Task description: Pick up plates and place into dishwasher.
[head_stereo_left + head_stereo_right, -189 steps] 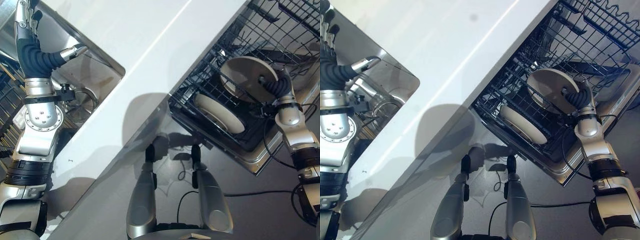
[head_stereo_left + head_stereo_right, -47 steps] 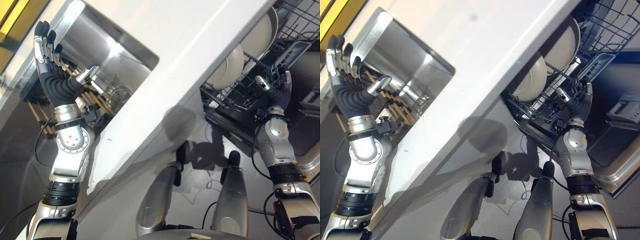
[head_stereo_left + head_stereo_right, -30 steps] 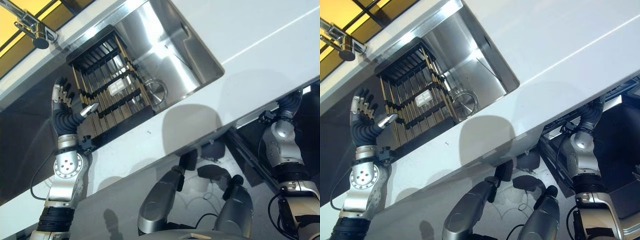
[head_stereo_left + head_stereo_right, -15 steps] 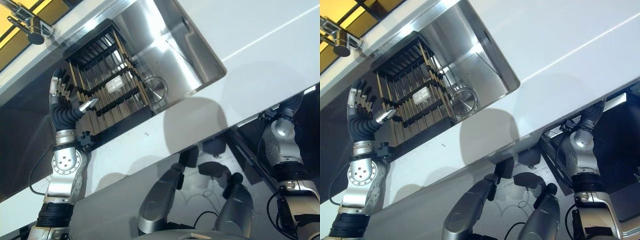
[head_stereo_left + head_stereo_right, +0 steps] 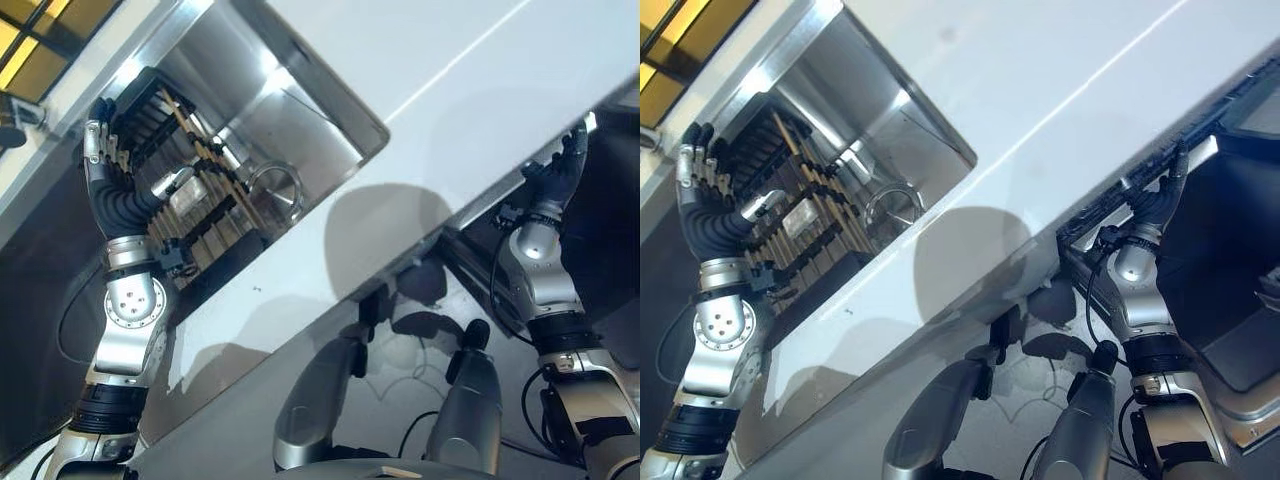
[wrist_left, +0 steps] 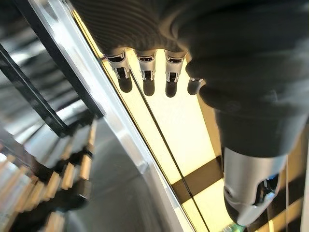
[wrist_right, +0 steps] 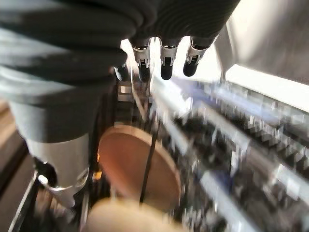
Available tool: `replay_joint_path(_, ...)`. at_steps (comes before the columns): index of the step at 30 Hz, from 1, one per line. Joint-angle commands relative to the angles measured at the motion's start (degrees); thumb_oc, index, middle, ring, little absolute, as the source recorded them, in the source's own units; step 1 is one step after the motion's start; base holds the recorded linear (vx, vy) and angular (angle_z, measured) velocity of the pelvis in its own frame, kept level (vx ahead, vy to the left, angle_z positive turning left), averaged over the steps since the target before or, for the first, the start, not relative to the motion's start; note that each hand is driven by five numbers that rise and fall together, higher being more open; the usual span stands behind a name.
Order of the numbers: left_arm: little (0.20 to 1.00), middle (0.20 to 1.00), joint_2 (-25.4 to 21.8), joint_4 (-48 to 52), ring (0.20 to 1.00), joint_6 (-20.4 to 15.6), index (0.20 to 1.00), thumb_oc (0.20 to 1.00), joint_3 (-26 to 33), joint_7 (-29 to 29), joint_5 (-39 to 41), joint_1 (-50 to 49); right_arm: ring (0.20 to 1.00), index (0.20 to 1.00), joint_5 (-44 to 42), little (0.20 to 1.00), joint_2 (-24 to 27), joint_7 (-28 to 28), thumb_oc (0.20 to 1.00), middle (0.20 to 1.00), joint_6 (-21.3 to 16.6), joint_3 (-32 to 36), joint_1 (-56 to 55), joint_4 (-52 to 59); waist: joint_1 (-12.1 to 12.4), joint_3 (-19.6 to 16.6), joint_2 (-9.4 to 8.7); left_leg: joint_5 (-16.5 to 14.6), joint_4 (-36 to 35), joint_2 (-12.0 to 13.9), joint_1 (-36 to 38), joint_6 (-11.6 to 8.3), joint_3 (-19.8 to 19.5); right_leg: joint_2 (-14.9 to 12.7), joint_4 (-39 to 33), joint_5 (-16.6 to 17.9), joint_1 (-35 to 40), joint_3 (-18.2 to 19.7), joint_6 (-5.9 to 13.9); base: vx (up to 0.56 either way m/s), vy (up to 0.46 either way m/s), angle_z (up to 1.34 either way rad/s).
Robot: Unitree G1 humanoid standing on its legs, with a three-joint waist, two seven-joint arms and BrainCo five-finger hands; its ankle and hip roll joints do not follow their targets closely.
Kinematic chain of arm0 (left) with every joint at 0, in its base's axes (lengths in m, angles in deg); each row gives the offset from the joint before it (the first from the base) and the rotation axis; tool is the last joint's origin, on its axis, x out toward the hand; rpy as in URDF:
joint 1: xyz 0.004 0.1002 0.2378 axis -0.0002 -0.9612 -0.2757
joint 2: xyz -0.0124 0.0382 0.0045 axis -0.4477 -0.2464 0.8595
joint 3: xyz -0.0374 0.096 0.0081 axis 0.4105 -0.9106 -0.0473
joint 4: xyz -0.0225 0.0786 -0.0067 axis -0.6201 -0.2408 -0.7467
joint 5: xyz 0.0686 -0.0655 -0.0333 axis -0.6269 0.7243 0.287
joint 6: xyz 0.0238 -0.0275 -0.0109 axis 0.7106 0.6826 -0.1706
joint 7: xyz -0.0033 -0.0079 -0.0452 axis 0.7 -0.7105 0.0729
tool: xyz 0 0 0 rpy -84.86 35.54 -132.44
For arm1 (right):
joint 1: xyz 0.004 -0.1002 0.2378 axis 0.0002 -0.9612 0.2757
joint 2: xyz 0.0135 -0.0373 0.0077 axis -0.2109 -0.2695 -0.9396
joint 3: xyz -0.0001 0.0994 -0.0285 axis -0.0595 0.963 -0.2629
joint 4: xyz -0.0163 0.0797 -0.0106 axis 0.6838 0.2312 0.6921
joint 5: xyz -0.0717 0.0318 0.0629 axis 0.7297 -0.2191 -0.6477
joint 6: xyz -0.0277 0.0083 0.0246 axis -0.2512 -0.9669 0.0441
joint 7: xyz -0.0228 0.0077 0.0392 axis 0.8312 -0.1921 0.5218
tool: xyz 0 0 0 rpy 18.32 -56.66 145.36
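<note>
Two pale round plates [image 7: 140,166] stand in the dark wire rack [image 7: 231,159] of the dishwasher, seen past my right hand [image 7: 96,53] in the right wrist view. That hand [image 5: 1155,200] is raised at the white counter's front edge, fingers straight, holding nothing. My left hand [image 5: 105,190] is held up with straight fingers beside the black dish rack with wooden slats [image 5: 205,205] in the steel sink [image 5: 300,110]. In the left wrist view the left hand [image 6: 193,48] is open and empty. I see no plate in the dish rack.
The white counter [image 5: 470,90] runs diagonally between the sink and the dishwasher. A round drain strainer [image 5: 275,190] lies on the sink floor beside the dish rack. The open dishwasher door [image 5: 1230,300] lies low at the right.
The whole picture has swung, so the camera has moved. My right hand, which held a plate in the dishwasher rack several seconds ago, is now empty and raised. My left hand stays open.
</note>
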Motion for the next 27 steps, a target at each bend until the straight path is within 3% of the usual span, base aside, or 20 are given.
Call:
replay_joint_path(1, 1.0, 1.0, 0.58, 2.43, 1.0, -1.05, 1.0, 1.0, 0.6, 2.29, -1.73, 3.62, 1.0, 1.0, 2.41, 1.0, 2.06, -2.52, 1.0, 1.0, -1.07, 3.53, 2.39, 7.09, -3.52, 2.98, -0.61, -3.17, 3.26, -0.61, -0.82, -0.8, -0.61, -1.08, -11.97, 13.05, 1.58, 6.55, -1.64, -0.09, -0.109, -0.34)
replay_joint_path(12, 1.0, 1.0, -0.48, 1.6, 1.0, -0.46, 1.0, 1.0, 0.83, 2.74, -2.53, 5.97, 1.0, 1.0, 4.28, 1.0, 1.95, -6.15, 1.0, 1.0, -1.01, 6.06, -2.35, 11.31, -7.54, 2.68, -1.69, -3.76, 2.11, 1.44, 1.42, -1.46, 1.13, 1.28, -13.23, 12.94, 1.8, 8.67, -1.32, -0.07, -0.09, -0.32)
replay_joint_path(18, 1.0, 1.0, -0.35, 1.34, 1.0, -0.42, 1.0, 1.0, 1.0, 2.61, -2.86, 5.57, 1.0, 1.0, 5.26, 1.0, 2.06, -6.42, 1.0, 1.0, -2.45, 7.91, -6.11, 13.7, -9.57, 1.04, -2.29, -4.36, 1.38, 2.54, 3.46, -1.77, 2.58, 2.59, -14.6, 12.96, 2.92, 10.1, -1.2, -0.03, -0.044, -0.28)
replay_joint_path(27, 1.0, 1.0, 0.42, 1.04, 1.0, -0.4, 1.0, 1.0, 1.57, 0.58, -3.14, 3.34, 1.0, 1.0, 5.42, 1.0, 0.54, -12.25, 1.0, 1.0, -4.85, 12.93, -15.53, 17.58, -13.33, -2.2, -3.45, -6.76, 3.14, 3.63, 7.3, -1.91, 4.88, 3.8, -15.51, 12.89, 5.52, 12.45, -1.29, 0.0, -0.011, -0.21)
